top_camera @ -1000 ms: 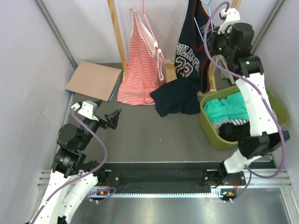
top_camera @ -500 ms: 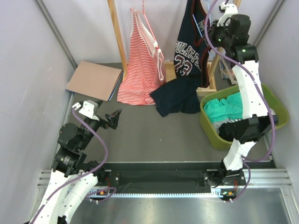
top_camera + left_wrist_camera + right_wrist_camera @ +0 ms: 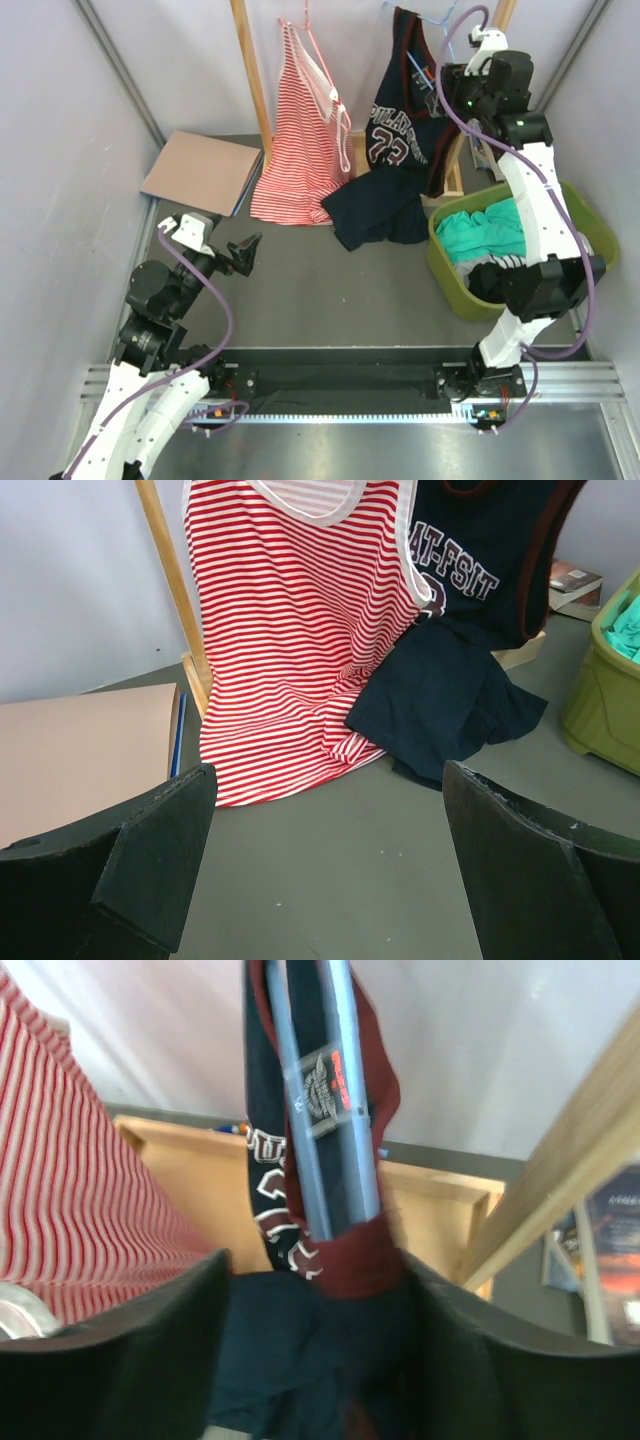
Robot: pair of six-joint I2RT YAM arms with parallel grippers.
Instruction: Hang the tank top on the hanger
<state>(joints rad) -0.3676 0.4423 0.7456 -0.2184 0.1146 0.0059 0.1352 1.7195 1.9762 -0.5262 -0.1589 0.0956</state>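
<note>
The dark navy tank top (image 3: pixel 398 130) with red trim hangs on the light-blue hanger (image 3: pixel 418 66) from the rack at the back, and its lower half trails onto the table. In the right wrist view the hanger's two blue bars (image 3: pixel 330 1110) run down into the red-trimmed tank top (image 3: pixel 300 1330). My right gripper (image 3: pixel 441 90) stays high beside it, and in its own view this gripper (image 3: pixel 315 1350) is open, fingers on either side of the cloth. Low at the left, my left gripper (image 3: pixel 245 255) is wide open over bare table (image 3: pixel 330 870). The tank top (image 3: pixel 460 670) lies ahead of it.
A red-and-white striped top (image 3: pixel 300 140) hangs to the left of the jersey, beside a wooden rack post (image 3: pixel 250 70). A green bin (image 3: pixel 447 272) of clothes stands at the right. Flat cardboard (image 3: pixel 200 172) lies at the back left. Books lie behind the rack foot (image 3: pixel 572 580).
My right gripper was shut on the top of the jersey and has opened its jaws. The jersey has swung slightly left. The left arm has barely moved.
</note>
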